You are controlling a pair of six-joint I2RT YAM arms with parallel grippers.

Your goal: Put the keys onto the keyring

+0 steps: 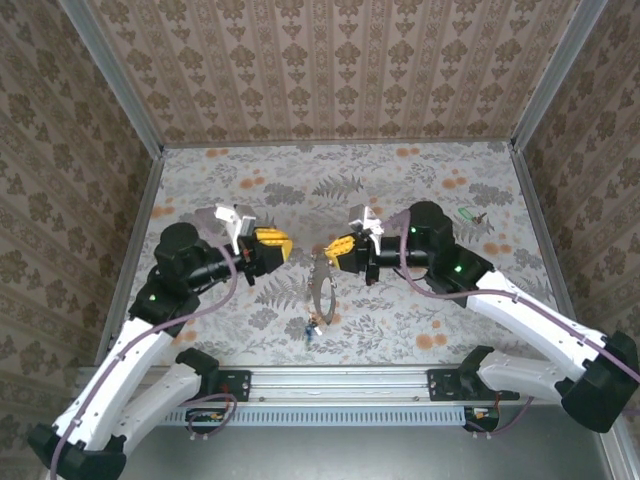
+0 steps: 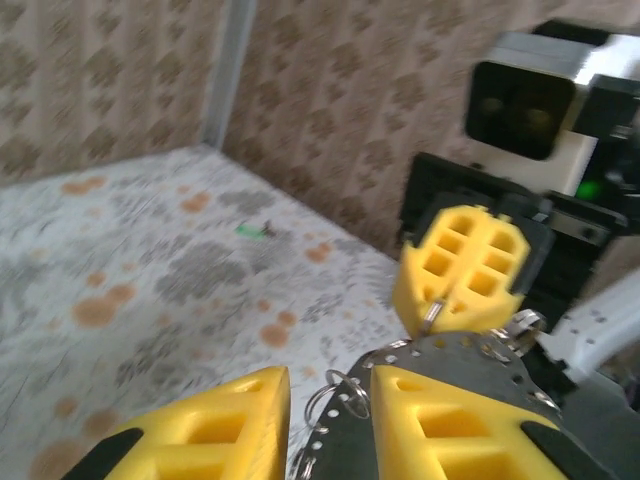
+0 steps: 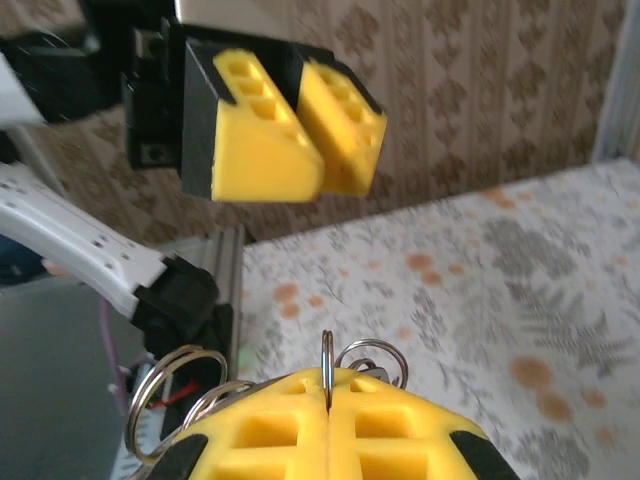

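The keyring point(image 1: 322, 285) hangs from the right gripper point(image 1: 338, 250), a thin perforated metal band drooping below its fingertips toward the table point(image 1: 400, 180). At the band's lower end sits a small cluster with a blue speck point(image 1: 312, 327), too small to make out further.

The right gripper point(image 3: 326, 400) is clenched. Its 2 yellow fingers point(image 3: 400, 440) are pressed flat together, with a thin wire loop of the keyring point(image 3: 326, 362) standing up at the seam and split rings point(image 3: 168, 395) fanning out to either side.

From the left wrist, the band point(image 2: 460, 350) runs from the right gripper point(image 2: 455, 300) down toward the left gripper point(image 2: 330, 400). A small ring point(image 2: 340, 392) shows in the gap between the left gripper's fingertips.

The left gripper point(image 1: 280, 244) faces the right one across a clear space, short of the band. Its fingers point(image 3: 260, 150) are a narrow slot apart and grasp nothing.

1 green key point(image 1: 466, 213) lies on the table behind the right gripper, well apart from it. From the left wrist it point(image 2: 250, 230) lies far ahead of the left gripper.
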